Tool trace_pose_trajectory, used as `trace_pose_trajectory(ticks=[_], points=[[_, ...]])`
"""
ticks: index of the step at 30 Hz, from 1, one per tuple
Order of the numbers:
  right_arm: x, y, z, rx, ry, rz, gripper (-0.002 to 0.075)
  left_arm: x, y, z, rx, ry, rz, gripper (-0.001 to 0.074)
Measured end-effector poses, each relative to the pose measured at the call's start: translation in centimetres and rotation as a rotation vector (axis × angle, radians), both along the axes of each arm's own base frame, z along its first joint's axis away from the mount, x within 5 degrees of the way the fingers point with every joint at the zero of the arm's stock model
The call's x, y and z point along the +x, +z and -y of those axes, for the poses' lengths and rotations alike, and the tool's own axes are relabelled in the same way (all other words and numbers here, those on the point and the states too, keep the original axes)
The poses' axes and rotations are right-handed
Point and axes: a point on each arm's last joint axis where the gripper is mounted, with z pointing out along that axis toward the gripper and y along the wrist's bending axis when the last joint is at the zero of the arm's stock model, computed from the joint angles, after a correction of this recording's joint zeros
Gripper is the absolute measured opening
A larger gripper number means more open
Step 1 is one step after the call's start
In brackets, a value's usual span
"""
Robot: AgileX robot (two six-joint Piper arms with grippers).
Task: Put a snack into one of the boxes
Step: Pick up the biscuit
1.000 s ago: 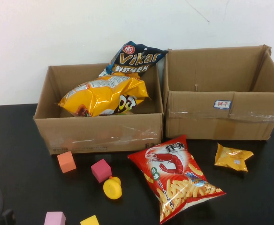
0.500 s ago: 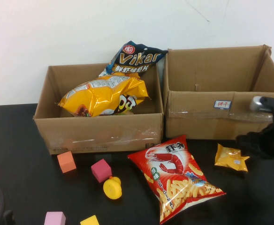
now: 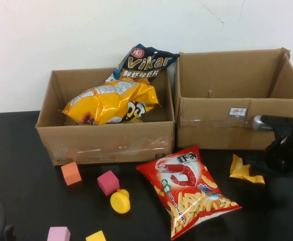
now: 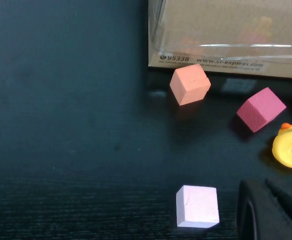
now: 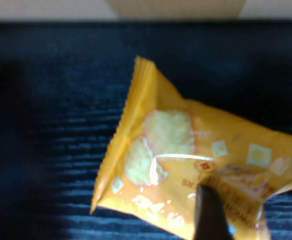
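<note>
A small yellow snack packet [image 3: 244,171] lies on the black table in front of the right cardboard box [image 3: 237,128]. My right gripper [image 3: 268,168] is at the packet's right end, closing on it. In the right wrist view one dark finger [image 5: 209,214] lies across the packet [image 5: 176,165]. A red shrimp-stick bag [image 3: 186,188] lies flat at the centre front. The left cardboard box [image 3: 106,143] holds a yellow bag [image 3: 111,103] and a dark Vikar bag [image 3: 144,63]. My left gripper [image 4: 273,215] hovers high at the table's front left.
Loose toys lie in front of the left box: an orange cube [image 3: 70,173], a magenta cube [image 3: 108,182], a yellow duck [image 3: 120,201], a pale pink cube [image 3: 59,234] and a yellow block [image 3: 96,236]. The right box shows nothing inside.
My right arm came in from the right edge and reached the small yellow packet. The packet lies as before, now partly hidden by the right gripper. The left arm has not moved.
</note>
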Motion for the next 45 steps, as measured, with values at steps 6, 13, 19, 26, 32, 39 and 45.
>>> trace_pose_trajectory(ticks=[6,13,19,26,32,39,45], points=[[0.3,-0.4,-0.1,0.000,0.012,-0.010,0.0217,0.0,0.0,0.0,0.002,0.000,0.000,-0.0001],[0.2,-0.3,-0.2,0.004,0.014,-0.024,0.0028,0.0,0.0,0.0,0.002,0.000,0.000,-0.0001],[-0.6,-0.5,-0.3,0.007,0.066,-0.117,0.0010,0.0,0.0,0.0,0.002,0.000,0.000,-0.0001],[-2.0,2.6,-0.6,0.010,0.199,-0.177,0.0004,0.0,0.0,0.0,0.002,0.000,0.000,-0.0001],[-2.5,8.2,-0.6,0.016,0.219,-0.048,0.0001,0.0,0.0,0.0,0.002,0.000,0.000,-0.0001],[-3.5,12.7,-0.4,0.017,0.237,0.072,0.0001,0.0,0.0,0.1,-0.018,0.003,-0.008,-0.0001],[-2.8,9.0,-0.5,0.013,0.227,-0.040,0.0062,-0.1,-0.1,0.1,-0.024,0.004,-0.015,-0.0001]])
